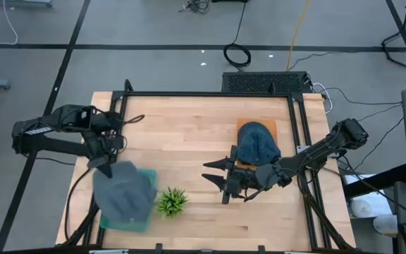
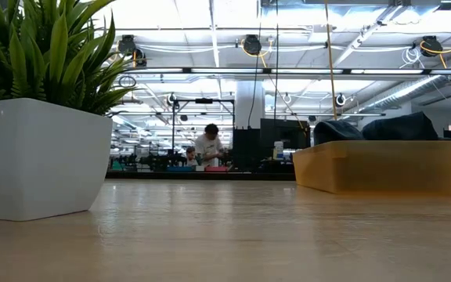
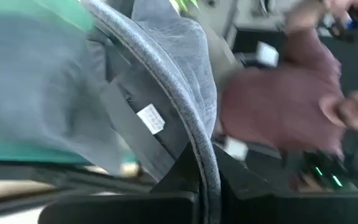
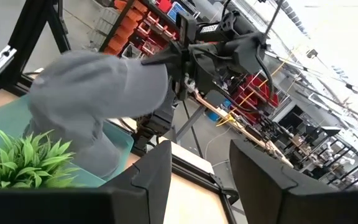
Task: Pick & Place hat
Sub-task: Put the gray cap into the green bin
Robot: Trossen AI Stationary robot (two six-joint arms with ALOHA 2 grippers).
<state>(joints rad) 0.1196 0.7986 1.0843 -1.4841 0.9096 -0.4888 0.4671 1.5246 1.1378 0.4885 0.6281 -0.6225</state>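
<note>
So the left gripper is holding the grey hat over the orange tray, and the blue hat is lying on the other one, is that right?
Not quite. The left gripper holds the grey hat over the green tray, not the orange one. The high view shows this. The blue hat does lie on the other tray, the orange tray, near the open right gripper.

Overhead, table-level and right wrist views share the plant (image 1: pixel 172 201).

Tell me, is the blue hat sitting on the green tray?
No, the blue hat lies on the orange tray; the grey hat, held by the left gripper, is over the green tray.
</note>
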